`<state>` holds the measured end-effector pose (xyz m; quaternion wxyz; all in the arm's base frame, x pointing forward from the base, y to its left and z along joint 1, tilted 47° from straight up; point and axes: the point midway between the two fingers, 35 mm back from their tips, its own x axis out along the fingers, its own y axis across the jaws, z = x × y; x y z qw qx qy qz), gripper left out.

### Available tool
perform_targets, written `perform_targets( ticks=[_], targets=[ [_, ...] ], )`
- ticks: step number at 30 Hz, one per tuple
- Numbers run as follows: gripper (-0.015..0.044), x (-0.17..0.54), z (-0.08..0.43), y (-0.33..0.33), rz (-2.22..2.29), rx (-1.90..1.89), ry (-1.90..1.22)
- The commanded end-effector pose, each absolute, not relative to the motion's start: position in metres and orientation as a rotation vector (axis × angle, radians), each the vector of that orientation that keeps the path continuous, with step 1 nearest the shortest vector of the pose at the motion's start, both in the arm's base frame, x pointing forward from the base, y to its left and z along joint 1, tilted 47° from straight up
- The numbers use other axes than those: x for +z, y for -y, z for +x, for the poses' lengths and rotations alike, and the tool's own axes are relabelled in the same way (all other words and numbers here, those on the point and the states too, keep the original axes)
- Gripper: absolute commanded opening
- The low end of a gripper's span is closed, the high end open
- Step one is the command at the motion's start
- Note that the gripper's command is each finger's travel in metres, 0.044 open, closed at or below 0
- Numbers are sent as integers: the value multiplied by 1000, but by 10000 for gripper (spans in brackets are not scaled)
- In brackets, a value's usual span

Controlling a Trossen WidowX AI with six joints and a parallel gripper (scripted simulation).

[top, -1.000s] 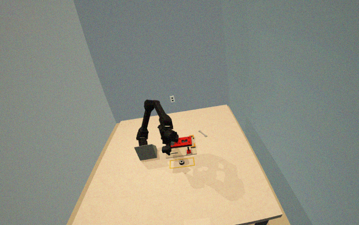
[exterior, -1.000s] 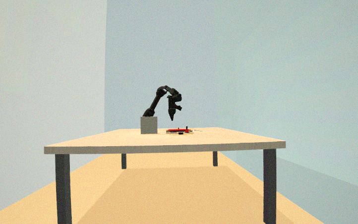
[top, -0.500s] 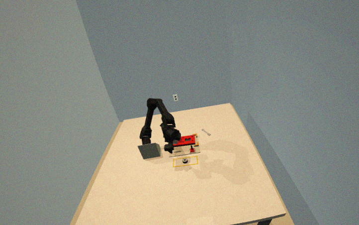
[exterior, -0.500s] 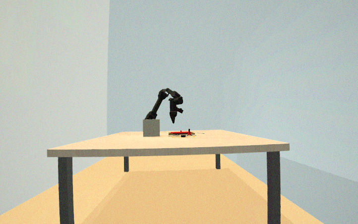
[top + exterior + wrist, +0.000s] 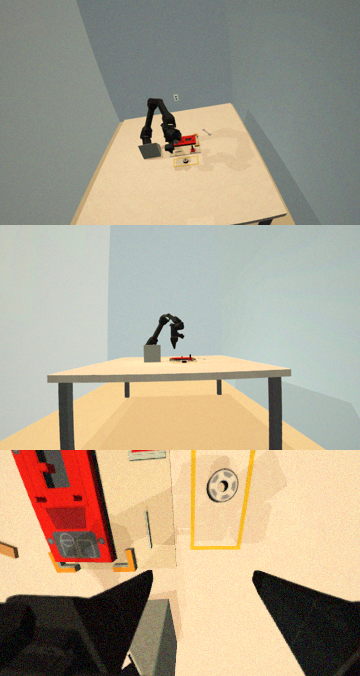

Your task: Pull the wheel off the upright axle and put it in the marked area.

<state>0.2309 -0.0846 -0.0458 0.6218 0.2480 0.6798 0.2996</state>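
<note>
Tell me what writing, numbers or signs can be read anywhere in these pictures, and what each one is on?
No readable text in any view.
Red board: its grey plate carries a faint outlined marking, too blurred to read.
Yellow outline on the table: a plain border around the wheel, no lettering.
Wall plate: two small dark slots, no words.
Gripper: plain black, no label.

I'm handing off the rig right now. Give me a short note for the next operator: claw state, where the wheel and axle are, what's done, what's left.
Claw: open, holding nothing, raised well above the table and touching nothing.
Wheel: lying flat inside the yellow marked area, away from its borders.
Axle: upright on its red base beside the red board, bare.
Done: wheel off the axle, set down in the area, released.
Left: nothing obvious; confirm the wheel sits still and park the arm if wanted.
</note>
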Motion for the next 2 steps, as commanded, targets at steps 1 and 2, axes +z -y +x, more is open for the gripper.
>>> perform_targets(
  ticks=[1,2],
  targets=[
    [440,-46,230,85,565,692,-1564],
    [440,-46,230,85,565,692,-1564]
  ],
)
